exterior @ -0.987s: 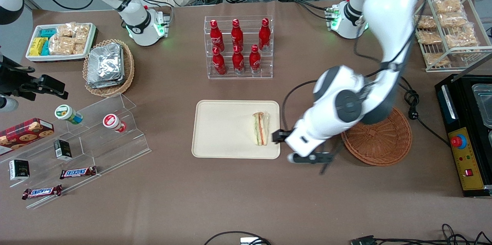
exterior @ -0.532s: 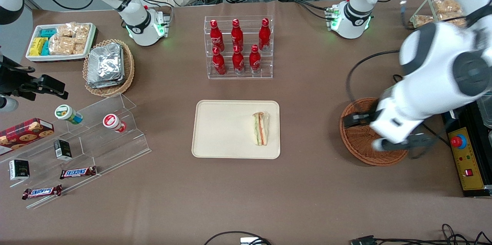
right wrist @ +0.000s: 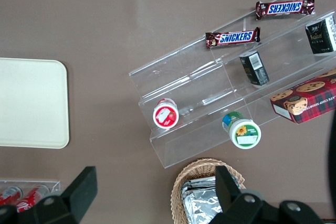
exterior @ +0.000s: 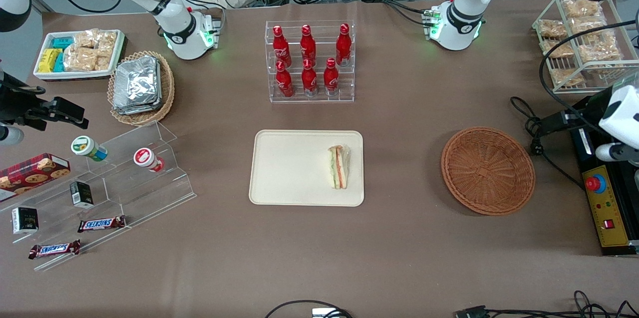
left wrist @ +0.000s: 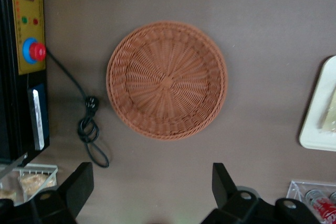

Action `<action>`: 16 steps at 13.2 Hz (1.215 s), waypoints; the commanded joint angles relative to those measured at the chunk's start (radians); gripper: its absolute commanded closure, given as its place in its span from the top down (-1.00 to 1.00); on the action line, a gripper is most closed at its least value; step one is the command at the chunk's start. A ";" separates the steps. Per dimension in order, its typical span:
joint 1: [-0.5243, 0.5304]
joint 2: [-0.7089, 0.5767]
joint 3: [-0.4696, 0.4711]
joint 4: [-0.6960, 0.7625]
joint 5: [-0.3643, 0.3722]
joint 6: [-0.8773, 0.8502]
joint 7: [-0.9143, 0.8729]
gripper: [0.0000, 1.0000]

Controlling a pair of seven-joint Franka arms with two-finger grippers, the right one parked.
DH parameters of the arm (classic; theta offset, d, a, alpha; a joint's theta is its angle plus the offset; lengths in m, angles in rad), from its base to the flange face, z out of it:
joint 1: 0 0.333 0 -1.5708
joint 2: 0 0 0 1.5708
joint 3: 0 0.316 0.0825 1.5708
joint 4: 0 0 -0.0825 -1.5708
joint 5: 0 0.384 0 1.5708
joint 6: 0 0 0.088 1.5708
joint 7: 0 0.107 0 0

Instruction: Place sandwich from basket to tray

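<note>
sandwich: the small triangular white-bread wedge with green and orange-red filling [exterior: 339, 166] lies on the flat cream-beige rectangular tray [exterior: 289, 168], near its edge toward the working arm, so I'd call it delivered.
basket: the round reddish-brown wicker basket [left wrist: 167, 80] is empty.
my gripper [left wrist: 152, 187]: fingers spread wide, holding nothing, up high above the table beside the basket.
around: black cable [left wrist: 89, 129], control box with red button [left wrist: 37, 52]. Nothing blocks me.

Arm [exterior: 620, 114]: I see glossy white shell, black joint (three o'clock of the basket [exterior: 488, 170]).
Base [exterior: 457, 28]: white, green light.
Gripper [left wrist: 151, 177]: black, fingers apart, above the basket.
</note>
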 commanded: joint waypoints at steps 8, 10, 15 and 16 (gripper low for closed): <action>0.013 -0.210 -0.010 -0.305 -0.003 0.106 0.011 1.00; 0.026 -0.210 -0.010 -0.302 -0.003 0.102 0.028 1.00; 0.026 -0.210 0.126 -0.292 -0.032 0.102 0.218 1.00; -0.028 -0.212 0.162 -0.294 -0.032 0.099 0.209 1.00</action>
